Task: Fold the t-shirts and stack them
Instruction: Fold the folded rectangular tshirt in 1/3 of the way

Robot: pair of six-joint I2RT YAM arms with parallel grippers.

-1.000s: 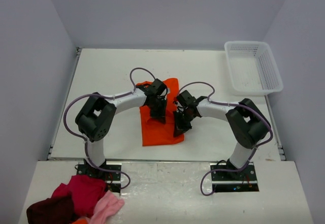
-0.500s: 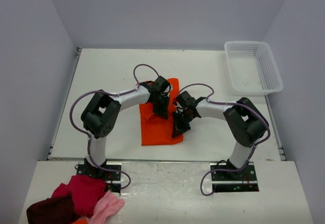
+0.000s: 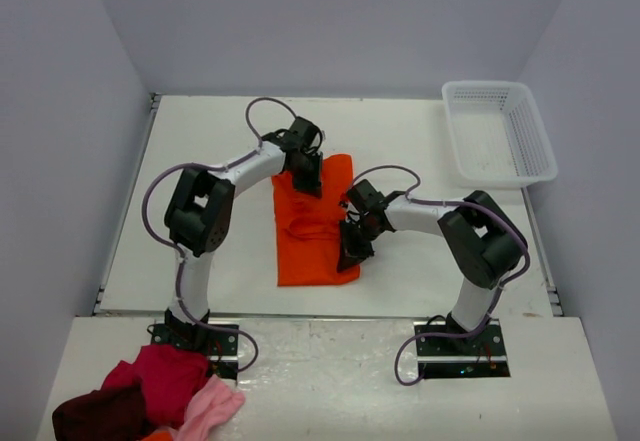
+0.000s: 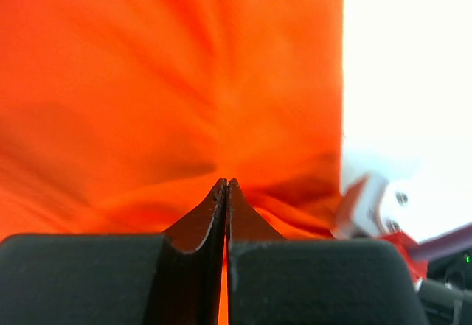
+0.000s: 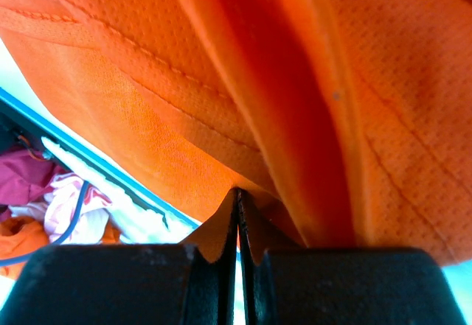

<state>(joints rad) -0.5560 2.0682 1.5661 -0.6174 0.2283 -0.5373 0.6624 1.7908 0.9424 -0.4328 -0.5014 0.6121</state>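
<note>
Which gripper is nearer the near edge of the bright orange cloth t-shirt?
Right. The right gripper pinches the bright orange cloth t-shirt on its right side, close to that edge; the left gripper is moving over the far half.

table (image 3: 200,151): white, flat top
middle: orange t-shirt (image 3: 315,251), partly folded, rumpled
far right corner: white mesh basket (image 3: 500,175)
near ledge (image 3: 330,361), left end: heap of red and pink clothes (image 3: 160,386)

One t-shirt (image 3: 312,246), one basket (image 3: 500,177), two pincers (image 3: 311,187) (image 3: 349,258)
</note>
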